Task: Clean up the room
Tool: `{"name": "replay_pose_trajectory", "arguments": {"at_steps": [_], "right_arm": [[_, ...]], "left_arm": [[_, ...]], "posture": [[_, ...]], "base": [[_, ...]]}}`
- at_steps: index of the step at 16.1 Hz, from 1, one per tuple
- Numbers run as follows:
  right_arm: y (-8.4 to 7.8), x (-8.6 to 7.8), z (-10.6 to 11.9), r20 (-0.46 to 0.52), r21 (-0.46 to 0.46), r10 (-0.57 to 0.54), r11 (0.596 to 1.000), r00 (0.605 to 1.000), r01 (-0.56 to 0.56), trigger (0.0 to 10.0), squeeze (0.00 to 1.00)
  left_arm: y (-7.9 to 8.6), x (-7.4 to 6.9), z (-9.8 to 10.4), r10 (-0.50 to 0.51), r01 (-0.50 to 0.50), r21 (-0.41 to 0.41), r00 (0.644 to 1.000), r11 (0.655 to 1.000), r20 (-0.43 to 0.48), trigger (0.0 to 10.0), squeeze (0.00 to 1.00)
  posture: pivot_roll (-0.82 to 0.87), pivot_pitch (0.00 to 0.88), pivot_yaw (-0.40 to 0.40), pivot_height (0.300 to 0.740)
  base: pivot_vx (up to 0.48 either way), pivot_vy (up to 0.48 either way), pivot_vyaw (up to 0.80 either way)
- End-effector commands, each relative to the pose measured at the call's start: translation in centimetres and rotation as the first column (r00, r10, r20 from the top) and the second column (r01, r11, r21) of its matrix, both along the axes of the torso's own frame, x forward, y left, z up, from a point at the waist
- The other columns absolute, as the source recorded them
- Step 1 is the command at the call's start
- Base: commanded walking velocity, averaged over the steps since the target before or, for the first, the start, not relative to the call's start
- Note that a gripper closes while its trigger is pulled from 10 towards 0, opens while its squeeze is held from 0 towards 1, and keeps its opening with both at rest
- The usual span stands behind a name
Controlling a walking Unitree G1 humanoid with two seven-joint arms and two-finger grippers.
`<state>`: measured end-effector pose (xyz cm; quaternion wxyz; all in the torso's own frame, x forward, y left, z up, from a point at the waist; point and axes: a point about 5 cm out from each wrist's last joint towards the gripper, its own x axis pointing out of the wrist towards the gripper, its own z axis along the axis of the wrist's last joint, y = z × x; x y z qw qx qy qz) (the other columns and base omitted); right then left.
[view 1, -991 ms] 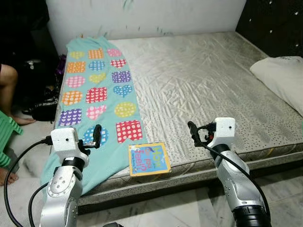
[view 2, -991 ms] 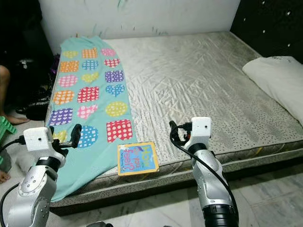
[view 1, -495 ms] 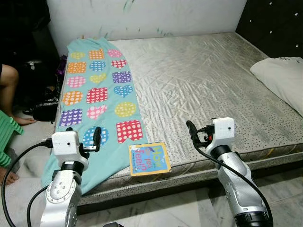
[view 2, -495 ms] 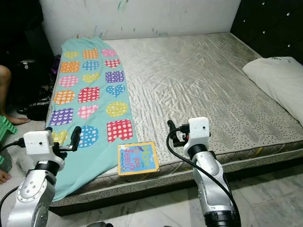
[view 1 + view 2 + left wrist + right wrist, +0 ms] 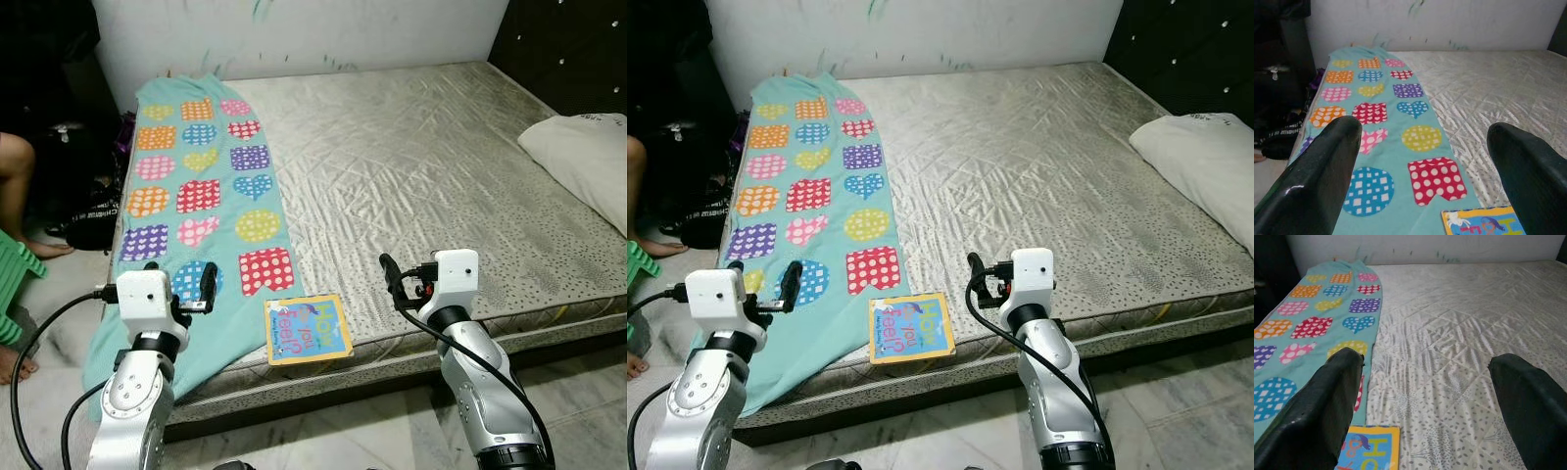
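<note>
A teal blanket (image 5: pixel 201 186) printed with colourful hearts and shapes lies along the left side of the bed. A children's book (image 5: pixel 309 329) with a yellow border lies flat at the mattress's front edge, beside the blanket's lower end. My left gripper (image 5: pixel 191 286) hovers open over the blanket's near end, left of the book (image 5: pixel 1484 221). My right gripper (image 5: pixel 400 284) is open too, held over the mattress just right of the book (image 5: pixel 1369 449). Neither holds anything.
The grey quilted mattress (image 5: pixel 421 166) runs back to a white wall. A white pillow (image 5: pixel 583 157) lies at its right edge. On the left, a person's leg (image 5: pixel 18 181), a green stool (image 5: pixel 12 279) and a black bag (image 5: pixel 93 220) crowd the floor beside the bed.
Both arms have drawn slightly inward toward the book. The book and blanket have not moved.
</note>
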<state>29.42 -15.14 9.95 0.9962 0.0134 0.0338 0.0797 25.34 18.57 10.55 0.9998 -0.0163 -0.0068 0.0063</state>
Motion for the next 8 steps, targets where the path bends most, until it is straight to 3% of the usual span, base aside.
{"name": "replay_pose_trajectory", "arguments": {"at_steps": [1, 8], "right_arm": [[-0.02, 0.19, 0.73, 0.021, 0.007, -0.001, 1.000, 1.000, 0.001, 10.0, 0.00], [-0.13, -0.35, 0.12, 0.006, -0.067, 0.028, 0.997, 1.000, -0.027, 10.0, 0.00]], "left_arm": [[0.00, 0.08, 0.29, -0.001, 0.001, 0.012, 1.000, 1.000, 0.007, 10.0, 0.00], [-0.47, -0.29, -0.05, -0.018, 0.017, -0.007, 1.000, 1.000, -0.014, 10.0, 0.00]], "posture": [[-0.03, 0.113, -0.007, 0.740], [-0.04, 0.143, -0.006, 0.740]], "base": [[0.000, 0.000, 0.00], [0.000, 0.000, 0.00]]}}
